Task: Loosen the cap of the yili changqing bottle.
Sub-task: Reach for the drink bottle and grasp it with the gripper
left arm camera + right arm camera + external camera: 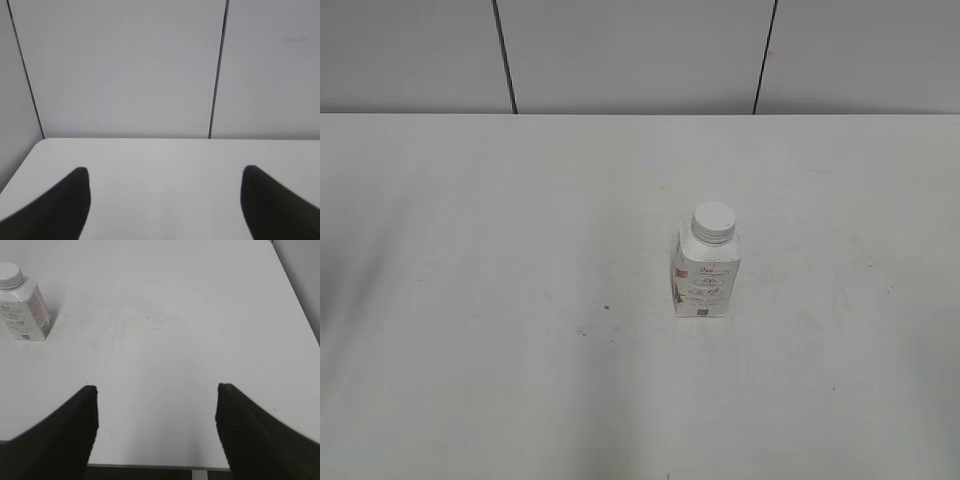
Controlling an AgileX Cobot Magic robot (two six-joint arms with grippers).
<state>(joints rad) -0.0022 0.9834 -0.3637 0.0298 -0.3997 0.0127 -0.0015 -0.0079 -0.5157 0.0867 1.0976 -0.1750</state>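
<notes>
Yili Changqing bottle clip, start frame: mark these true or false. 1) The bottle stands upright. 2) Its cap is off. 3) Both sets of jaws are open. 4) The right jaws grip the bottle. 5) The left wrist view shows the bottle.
1) True: the yili changqing bottle stands upright on the table.
2) False: the cap sits on the neck.
3) True: the left gripper and right gripper both show wide-apart jaws.
4) False: the bottle stands apart, touched by nothing.
5) False: it shows only table and wall.
</notes>
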